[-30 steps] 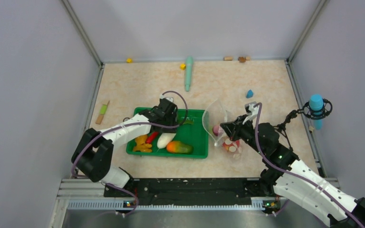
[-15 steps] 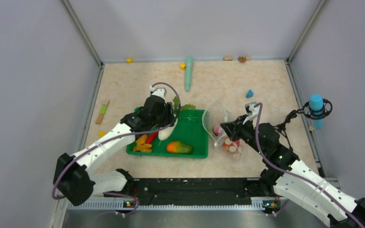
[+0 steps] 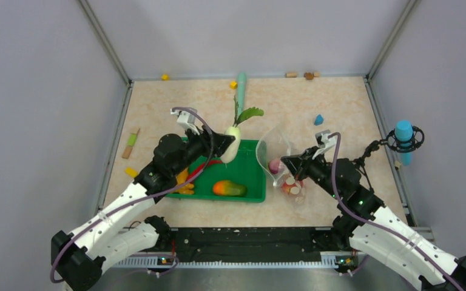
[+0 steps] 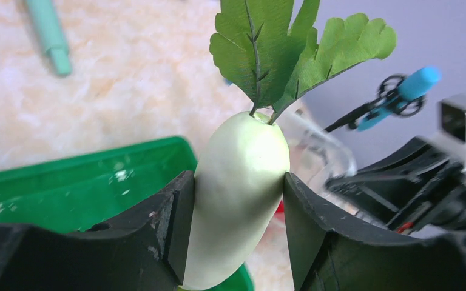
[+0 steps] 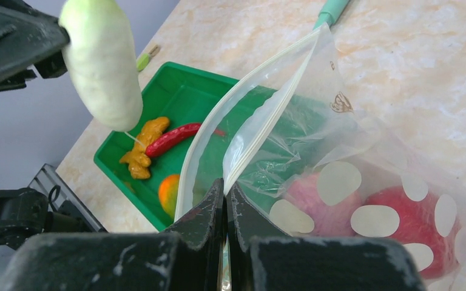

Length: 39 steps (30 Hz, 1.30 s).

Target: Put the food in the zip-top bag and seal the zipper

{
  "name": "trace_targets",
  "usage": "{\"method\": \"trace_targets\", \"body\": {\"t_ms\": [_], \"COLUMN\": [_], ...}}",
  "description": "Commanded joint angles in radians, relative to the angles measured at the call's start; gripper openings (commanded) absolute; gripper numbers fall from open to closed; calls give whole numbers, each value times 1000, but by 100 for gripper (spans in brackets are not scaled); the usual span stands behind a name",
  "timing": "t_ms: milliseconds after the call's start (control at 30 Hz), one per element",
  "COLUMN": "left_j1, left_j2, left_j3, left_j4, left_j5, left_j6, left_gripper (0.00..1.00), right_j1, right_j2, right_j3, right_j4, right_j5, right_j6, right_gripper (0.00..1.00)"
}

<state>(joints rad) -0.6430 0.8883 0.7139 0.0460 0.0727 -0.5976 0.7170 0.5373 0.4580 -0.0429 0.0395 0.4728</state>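
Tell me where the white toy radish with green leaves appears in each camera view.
Top external: white toy radish at centre, over the green plastic tray's far edge.
Left wrist: radish fills the centre; tray at lower left.
Right wrist: radish at upper left; tray below it.
Shared landmark: the green tray.

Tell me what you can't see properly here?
Right wrist view: the white toy radish loses its leaves at the top edge.
Same view: white dots on the clear plastic bag partly cover the pink and red food inside.
Top view: small brown bits by the far wall are too small to name.
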Motion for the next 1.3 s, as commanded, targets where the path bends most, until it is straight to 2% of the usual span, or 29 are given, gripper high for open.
{"method": "trace_targets", "body": {"t_ms": [0, 133, 333, 467, 600, 900, 1133, 1267], "left_j1": [-27, -88, -150, -197, -212, -249, -264, -269], "left_j2": [10, 52, 165, 247, 309, 387, 464, 471], "left_j3": [0, -3, 40, 55, 74, 27, 38, 18], "left_j4": [297, 452, 581, 649, 664, 692, 683, 654], "left_j5": [-7, -104, -109, -170, -178, -303, -254, -168], "left_j6": [-125, -154, -216, -223, -261, -340, -371, -375], "left_gripper": [0, 0, 0, 0, 0, 0, 0, 0], "right_j1": [-6, -7, -7, -7, -7, -7, -7, -7], "right_j2": [-16, -21, -27, -25, -27, -40, -40, -45], "right_j3": [1, -3, -17, -23, -27, -51, -58, -62], "right_j4": [88, 97, 123, 145, 157, 211, 221, 217], "right_j5": [-36, -35, -61, -85, -96, -104, -91, -71], "right_j6": [13, 18, 39, 49, 58, 75, 74, 78], "right_gripper": [0, 0, 0, 0, 0, 0, 0, 0]}}
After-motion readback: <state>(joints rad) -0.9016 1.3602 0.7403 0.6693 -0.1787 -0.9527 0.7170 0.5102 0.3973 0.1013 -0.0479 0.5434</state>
